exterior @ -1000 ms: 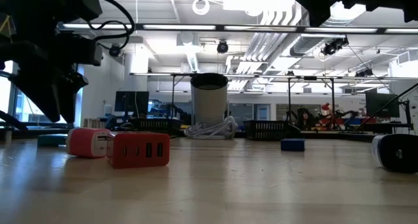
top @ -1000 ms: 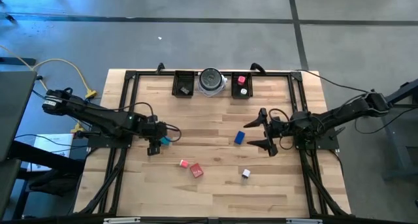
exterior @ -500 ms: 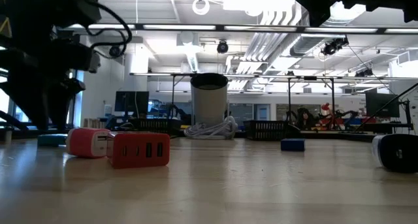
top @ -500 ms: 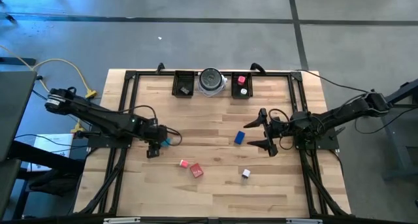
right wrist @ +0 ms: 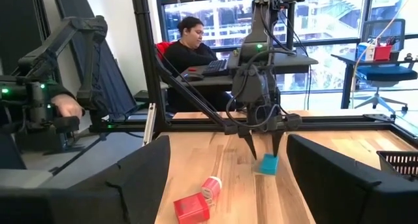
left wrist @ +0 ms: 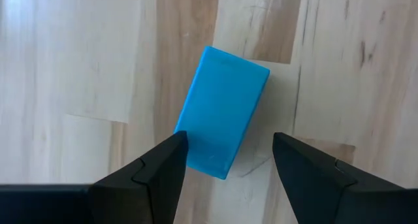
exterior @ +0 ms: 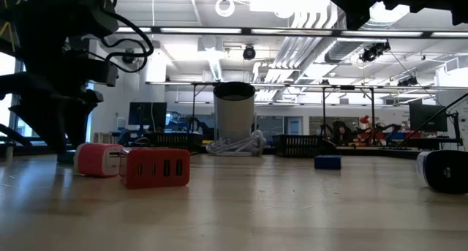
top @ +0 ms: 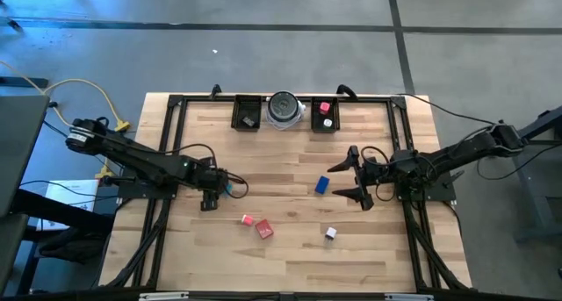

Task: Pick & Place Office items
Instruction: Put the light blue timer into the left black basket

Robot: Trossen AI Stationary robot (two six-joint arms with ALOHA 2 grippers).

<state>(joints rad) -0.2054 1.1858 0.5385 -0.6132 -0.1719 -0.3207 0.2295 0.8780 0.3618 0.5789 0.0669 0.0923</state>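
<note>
In the low view the left end effector (exterior: 64, 145) hides the teal block (left wrist: 222, 112).

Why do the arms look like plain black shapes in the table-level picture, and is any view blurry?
Low view: bright ceiling lights and windows behind leave the left arm a backlit silhouette. Left wrist view: the blue block is crisp, while the dark fingers nearest the camera look soft. High view: evenly lit, faint shadows.
</note>
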